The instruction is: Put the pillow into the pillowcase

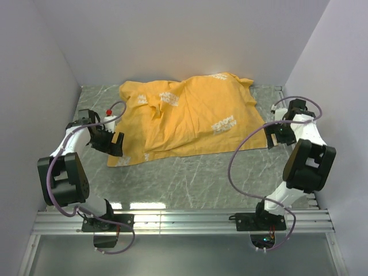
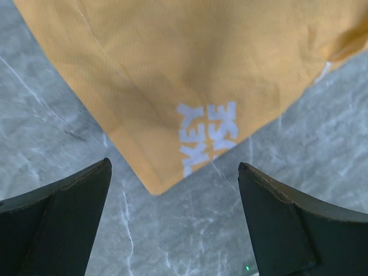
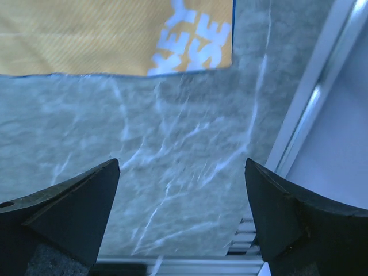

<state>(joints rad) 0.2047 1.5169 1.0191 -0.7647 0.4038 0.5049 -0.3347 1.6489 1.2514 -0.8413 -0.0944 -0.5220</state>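
As the left tool and right tool hover spread and empty, the pillowcase looks limp, light, crease-prone: best pinch its corners off the bench.

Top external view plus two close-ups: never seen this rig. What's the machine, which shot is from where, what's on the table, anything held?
Two robot arms stand at the near edge of a grey marbled table. The wide picture looks down from above and behind them; each close-up comes from a camera on one wrist, that arm's two fingers at the bottom. On it lies the pillowcase, orange-yellow side up. No pillow is in sight. The left hand and the right hand are open, each beside a near corner of the cloth, holding nothing.
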